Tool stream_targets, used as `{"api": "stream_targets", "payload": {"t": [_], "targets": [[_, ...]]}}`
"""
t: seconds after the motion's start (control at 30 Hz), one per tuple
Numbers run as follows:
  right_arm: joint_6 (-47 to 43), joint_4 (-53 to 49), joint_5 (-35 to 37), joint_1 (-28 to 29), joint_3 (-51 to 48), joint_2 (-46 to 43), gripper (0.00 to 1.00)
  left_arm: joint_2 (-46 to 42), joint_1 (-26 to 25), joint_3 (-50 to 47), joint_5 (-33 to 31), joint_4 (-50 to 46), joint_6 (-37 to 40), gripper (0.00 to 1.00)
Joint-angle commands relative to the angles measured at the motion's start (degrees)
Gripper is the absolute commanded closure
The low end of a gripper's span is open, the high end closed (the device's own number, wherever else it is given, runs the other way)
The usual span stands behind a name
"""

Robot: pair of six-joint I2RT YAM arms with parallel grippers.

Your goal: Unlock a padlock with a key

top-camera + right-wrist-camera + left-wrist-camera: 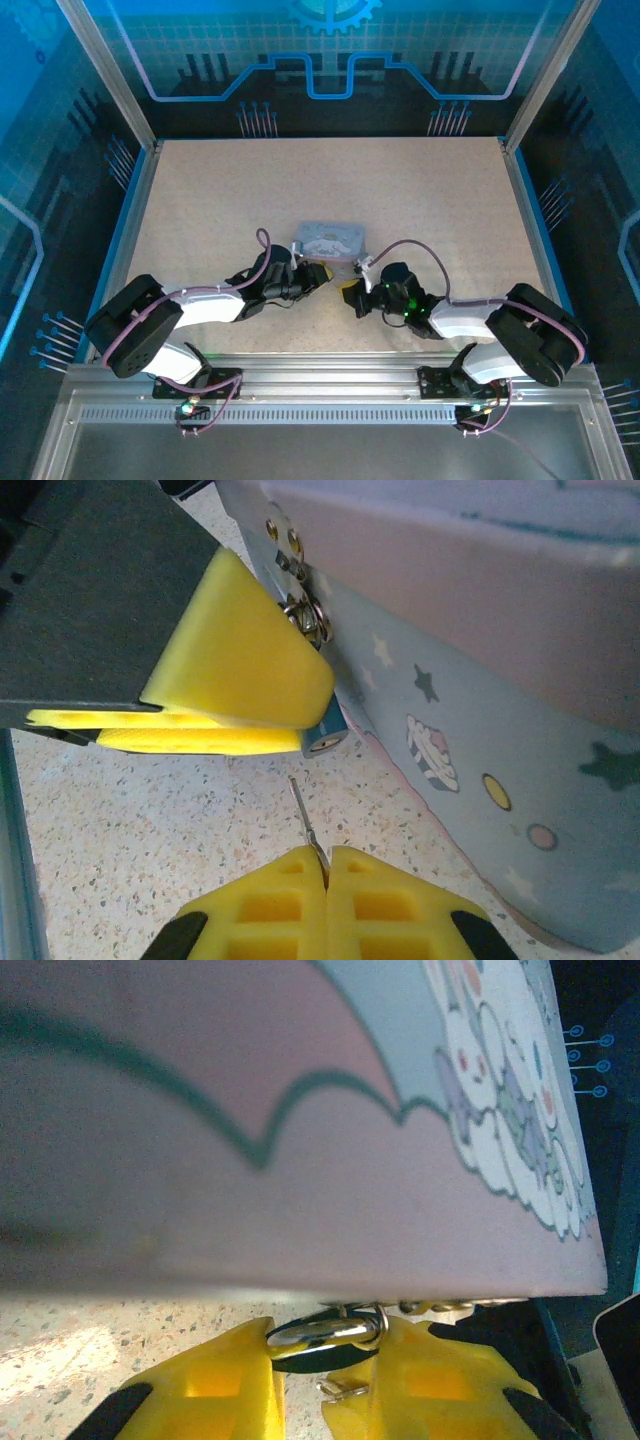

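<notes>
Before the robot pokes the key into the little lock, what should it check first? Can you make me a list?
1. Left claw gripping the padlock: ok.
2. Right claw shut on the key: ok.
3. Key tip inside the keyhole: not ok, bare table shows between key and padlock.
4. Key tip lined up with the keyhole: cannot tell, it points roughly that way.
5. Tin out of the key's path: ok, it sits off to one side of the key.
</notes>
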Motion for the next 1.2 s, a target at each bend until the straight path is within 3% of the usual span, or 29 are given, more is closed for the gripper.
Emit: {"api": "stream_targets", "payload": {"t": [0.0,1.17], "targets": [[0.67,2.21,-1.09,-0.89,0.60,1.07,1.00,0.49,-0.33,-0.31,1.65,3.55,-1.37,0.79],[1.57,6.21,-4.05,-3.33,2.71,4.08,1.00,0.80,-0.32,-1.43,1.44,4.72,-1.91,0.79]]}}
